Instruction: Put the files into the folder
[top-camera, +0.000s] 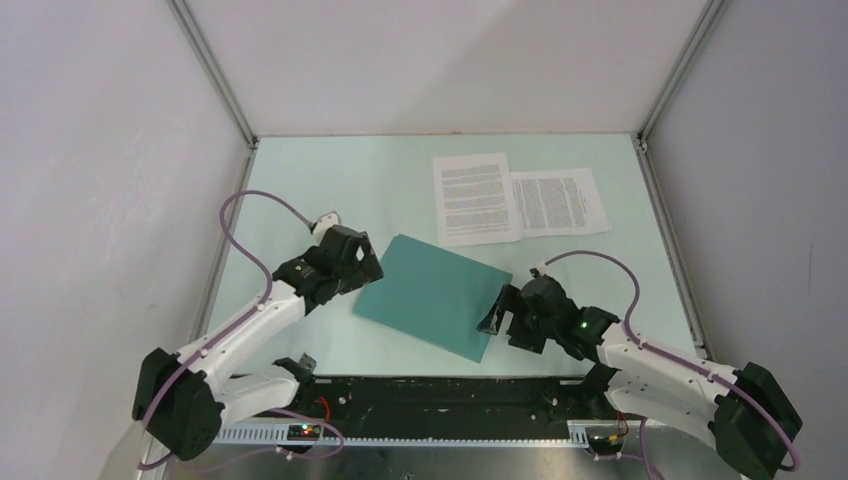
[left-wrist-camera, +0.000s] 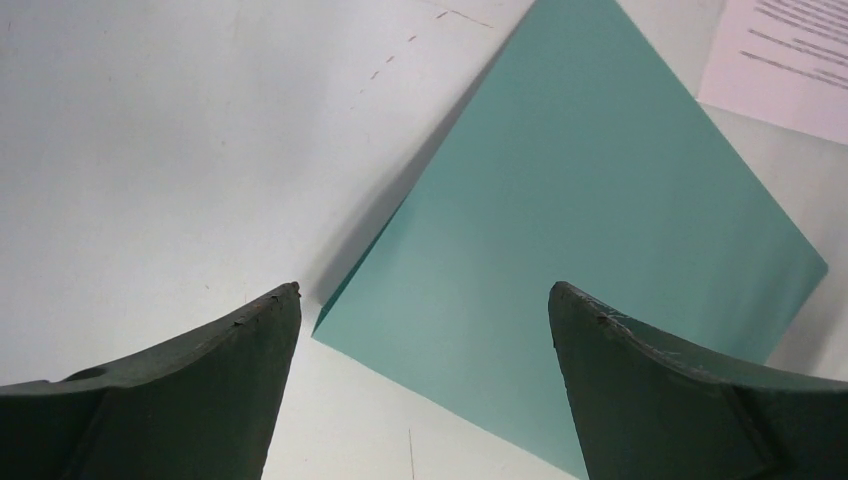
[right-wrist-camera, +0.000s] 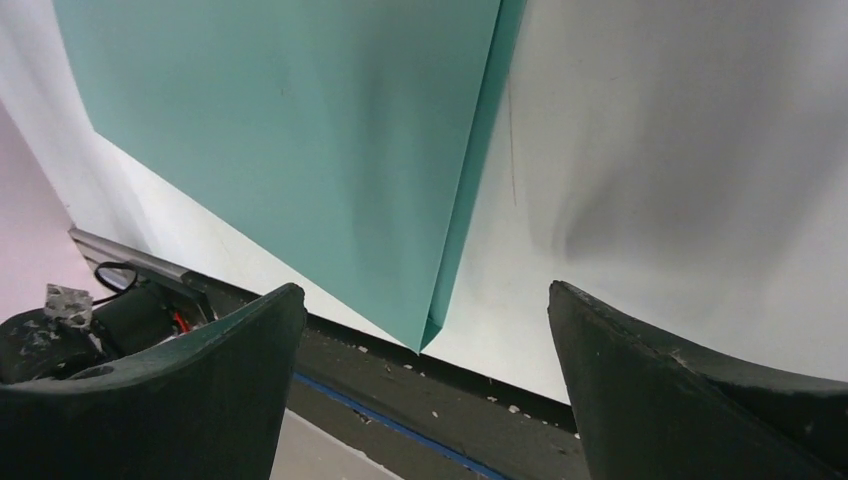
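Note:
The teal-green folder (top-camera: 432, 294) lies closed and flat in the middle of the table, turned at an angle. It also shows in the left wrist view (left-wrist-camera: 590, 220) and the right wrist view (right-wrist-camera: 300, 130), where its right edge shows two layers. Two white printed sheets (top-camera: 476, 198) (top-camera: 558, 202) lie side by side behind it, overlapping a little. My left gripper (top-camera: 368, 262) is open at the folder's left corner (left-wrist-camera: 322, 330). My right gripper (top-camera: 497, 313) is open at the folder's right edge, near its front corner (right-wrist-camera: 425, 345). Neither holds anything.
The black rail (top-camera: 440, 395) with the arm bases runs along the table's near edge, just in front of the folder's front corner. White walls with metal frame posts (top-camera: 215, 75) close the table on three sides.

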